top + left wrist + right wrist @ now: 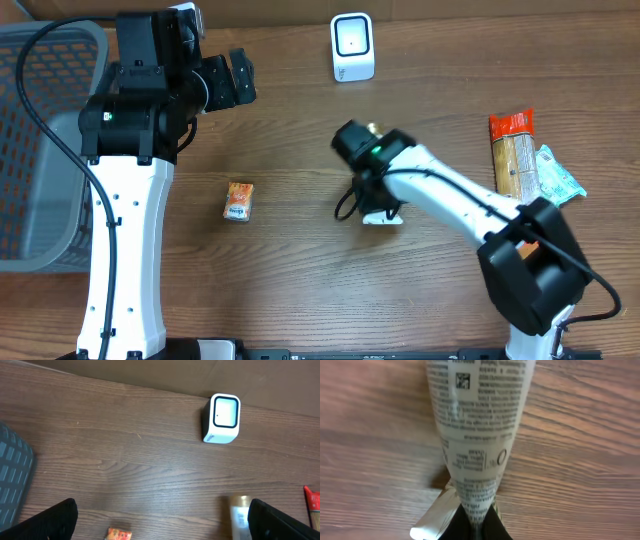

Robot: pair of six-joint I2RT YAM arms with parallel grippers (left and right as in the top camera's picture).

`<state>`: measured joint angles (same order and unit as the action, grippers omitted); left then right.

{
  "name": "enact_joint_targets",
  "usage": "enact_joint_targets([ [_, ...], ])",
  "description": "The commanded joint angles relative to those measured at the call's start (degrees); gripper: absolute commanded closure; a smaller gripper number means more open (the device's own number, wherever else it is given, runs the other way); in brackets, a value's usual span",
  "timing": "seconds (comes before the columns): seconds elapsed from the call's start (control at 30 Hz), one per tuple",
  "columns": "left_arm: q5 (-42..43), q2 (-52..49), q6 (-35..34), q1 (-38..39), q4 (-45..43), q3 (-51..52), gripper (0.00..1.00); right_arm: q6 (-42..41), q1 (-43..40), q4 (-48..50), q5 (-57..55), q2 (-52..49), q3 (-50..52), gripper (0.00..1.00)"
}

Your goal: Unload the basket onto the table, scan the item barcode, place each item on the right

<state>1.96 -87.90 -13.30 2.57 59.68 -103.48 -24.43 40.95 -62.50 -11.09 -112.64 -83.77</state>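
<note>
The item is a white tube (480, 420) printed with small black text and a square code, lying on the wooden table. My right gripper (477, 525) is shut on its narrow flattened end. From overhead the right gripper (372, 200) covers most of the tube (383, 216) at mid-table. The left wrist view shows the tube's gold cap end (240, 510). The white scanner (352, 47) stands upright at the back of the table, its window (225, 412) facing up and forward. My left gripper (225, 80) hovers open at the back left, its fingers (50, 522) wide apart over bare wood.
A small orange packet (238, 200) lies left of centre, also in the left wrist view (118, 534). A cracker pack (513, 150) and a green-and-white sachet (558, 175) lie at the right. A grey mesh basket (40, 150) stands at the left edge.
</note>
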Motion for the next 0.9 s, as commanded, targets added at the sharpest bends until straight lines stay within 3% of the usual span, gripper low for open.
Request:
enact_joint_targets([
  [0.0,0.42,-0.11,0.90,-0.31,-0.04,-0.17,0.00,2.47,1.99,-0.11,-8.57,-3.13,-1.60,0.96],
  [0.1,0.42,-0.11,0.92,-0.31,-0.04,-0.17,0.00,2.45,3.87,-0.66,-8.57,-5.86,-1.60,0.87],
  [0.23,0.42,-0.11,0.90,-0.31,-0.04,-0.17,0.00,2.43,6.78,-0.76,-8.55,-6.34,-1.62,0.51],
  [0.43,0.42,-0.11,0.92,-0.31,-0.04,-0.17,0.00,1.92,10.12,1.22,-6.95,-6.32,-1.73,0.17],
  [0.73,0.42,-0.11,0.90,-0.31,-0.04,-0.17,0.00,1.81,4.17,-3.76,0.26,-4.98,-13.09,0.02],
  [0.87,0.42,-0.11,0.92,-0.31,-0.04,-0.17,0.00,4.72,-1.77,-6.84,9.86,-3.28,-18.78,0.00],
])
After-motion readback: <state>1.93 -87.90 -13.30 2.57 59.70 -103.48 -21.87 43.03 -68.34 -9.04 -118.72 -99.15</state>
